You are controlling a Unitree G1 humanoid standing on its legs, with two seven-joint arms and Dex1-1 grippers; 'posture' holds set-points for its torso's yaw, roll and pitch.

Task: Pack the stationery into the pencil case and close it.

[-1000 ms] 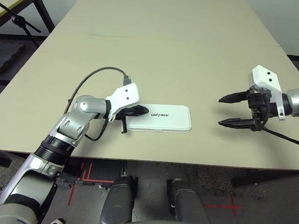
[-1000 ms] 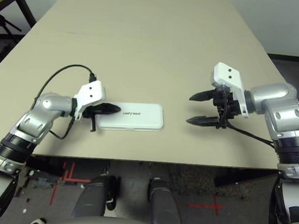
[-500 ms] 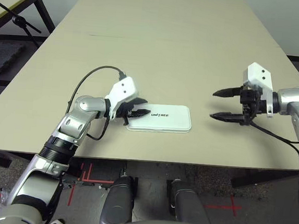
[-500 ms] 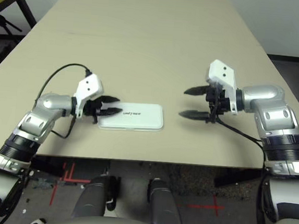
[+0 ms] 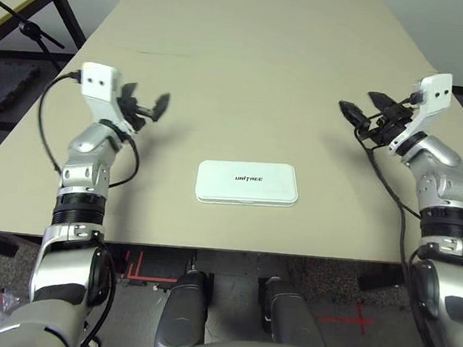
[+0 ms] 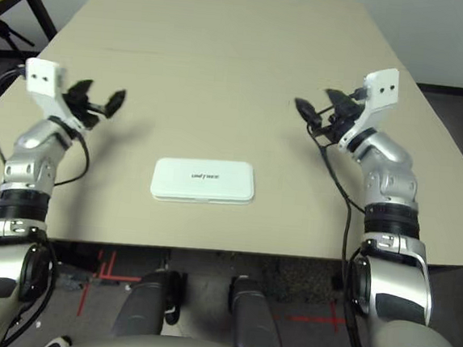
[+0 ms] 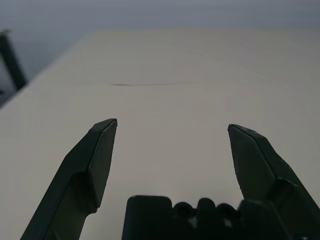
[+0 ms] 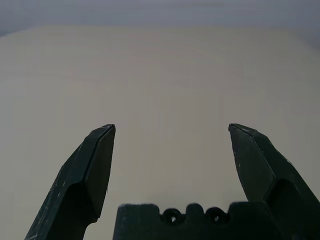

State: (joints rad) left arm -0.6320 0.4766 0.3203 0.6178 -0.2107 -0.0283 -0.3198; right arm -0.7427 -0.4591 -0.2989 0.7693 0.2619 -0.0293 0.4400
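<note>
Case (image 5: 248, 183) lies closed on the desk (image 5: 248, 77), nearer the body than either pincer, long axis side to side; left pincer (image 7: 172, 121) and right pincer (image 8: 172, 124) gape, empty, about equally near.

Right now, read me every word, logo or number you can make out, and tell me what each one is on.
"UNITREE": dark print on the lid of the closed white case.
No other word or number can be read in these views.
</note>
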